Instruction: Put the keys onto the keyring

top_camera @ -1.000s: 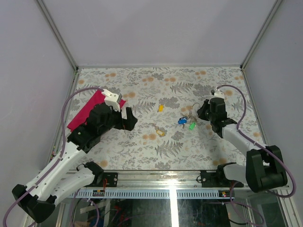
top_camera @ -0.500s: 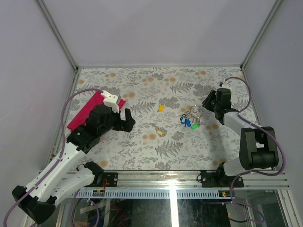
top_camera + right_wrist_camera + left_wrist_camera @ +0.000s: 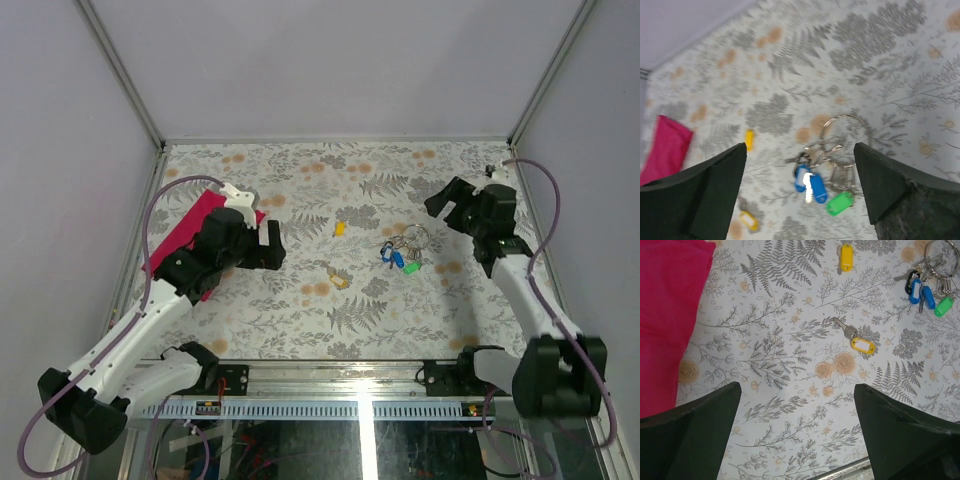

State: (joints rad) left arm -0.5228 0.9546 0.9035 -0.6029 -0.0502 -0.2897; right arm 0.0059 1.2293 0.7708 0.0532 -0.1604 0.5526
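On the table (image 3: pixel 300 180), top view: the bunch (image 3: pixel 398 257) of blue- and green-tagged keys sits on the keyring (image 3: pixel 416 237). The near key (image 3: pixel 340 280), yellow-tagged, lies loose at 8 o'clock from the bunch, with a far tag (image 3: pixel 340 228), also yellow, at 10. The left gripper (image 3: pixel 272 248) hovers beside the cloth (image 3: pixel 185 232). The right gripper (image 3: pixel 447 203) sits at 2 o'clock from the keyring.

Left wrist view: jaws spread wide, nothing between them, near key ahead at 1 o'clock. Probably best to pinch it by the tag, leaving the hole free.

Right wrist view: jaws wide apart and empty too, keyring dead ahead. It'd want to pin the keyring so it doesn't skid. No brand or writing is readable, and the tag's white insert looks blank.
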